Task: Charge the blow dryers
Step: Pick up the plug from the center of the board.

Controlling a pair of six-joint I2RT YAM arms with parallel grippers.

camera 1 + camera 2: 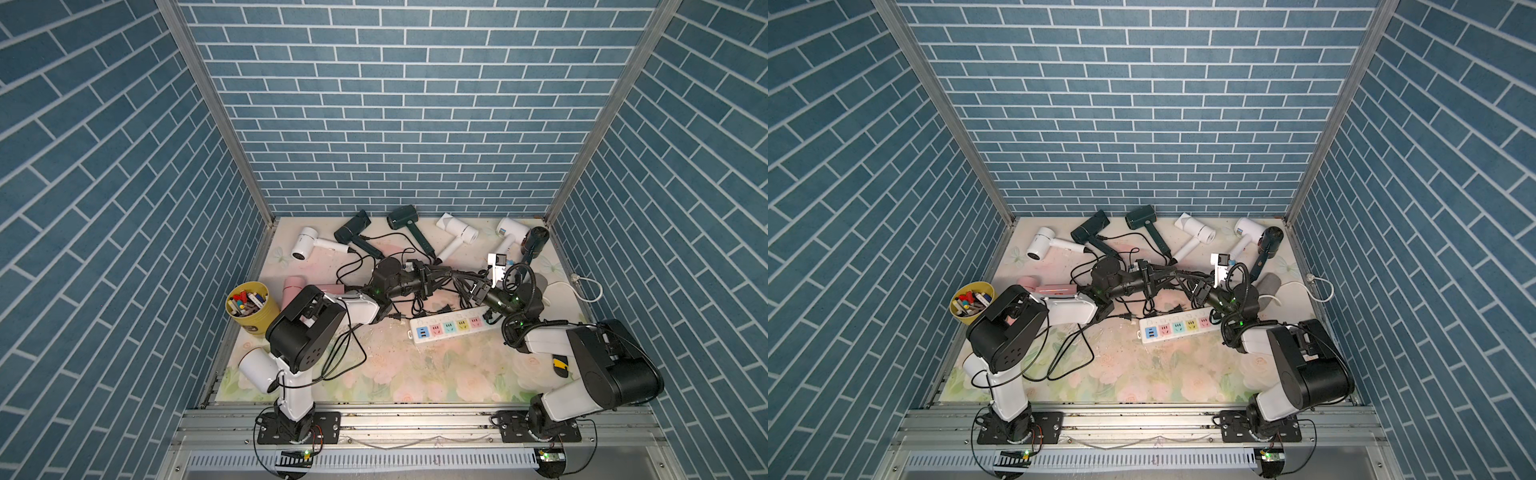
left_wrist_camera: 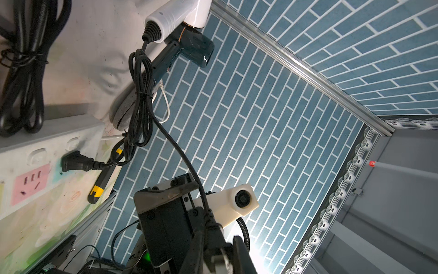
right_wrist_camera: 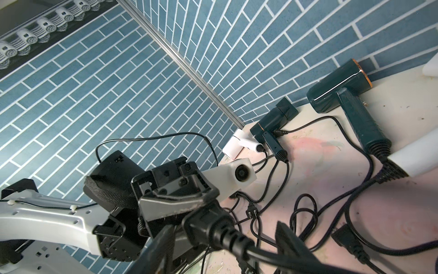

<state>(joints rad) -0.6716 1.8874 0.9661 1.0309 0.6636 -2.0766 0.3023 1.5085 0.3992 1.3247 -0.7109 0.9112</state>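
Blow dryer (image 2: 180, 11) plug (image 2: 213, 239) sits pinched in left end effector (image 2: 219, 256) (cords (image 1: 459, 277) tangled).

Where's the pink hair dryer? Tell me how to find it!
Find the yellow cup stuffed with colourful things at the left edge of the flowery table. Right beside it, toward the middle, lies the pink blow dryer, partly hidden behind the left robot arm. It is the only pink one; the white blow dryer and dark blow dryer lie nearer the back wall.
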